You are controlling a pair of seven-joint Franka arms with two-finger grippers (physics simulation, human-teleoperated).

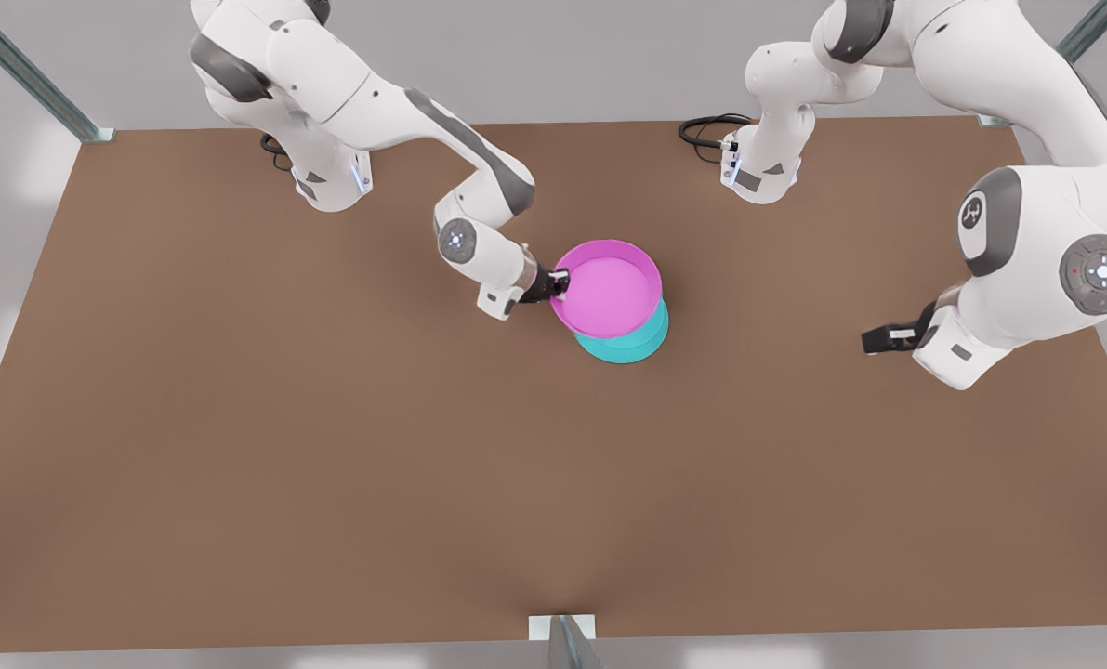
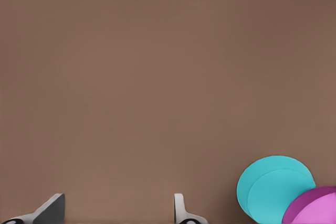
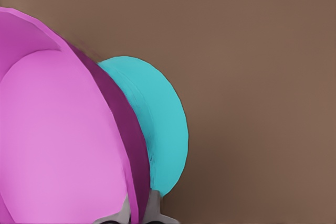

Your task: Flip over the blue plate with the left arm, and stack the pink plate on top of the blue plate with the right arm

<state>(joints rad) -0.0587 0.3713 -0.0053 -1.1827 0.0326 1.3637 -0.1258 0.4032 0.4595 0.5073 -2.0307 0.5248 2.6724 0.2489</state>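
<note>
Right end effector point(image 1: 560, 283) is pinched onto the rim of the pink plate point(image 1: 606, 288); the right wrist view shows a fingertip point(image 3: 153, 206) on either side of that rim. Its arm reaches in low from the front view's left, elbow bent, wrist nearly level. The pink plate is upright, hollow side up, paler in the centre, carried tilted just over the blue plate point(image 1: 629, 342). The blue plate lies flat on the brown worktop point(image 1: 330, 446) near the middle, upside down with its smooth base showing, peeking out from under the pink one. Left end effector point(image 1: 878, 340) waits well off to the front view's right, above the worktop, fingers point(image 2: 181, 211) spread wide apart and holding nothing.
</note>
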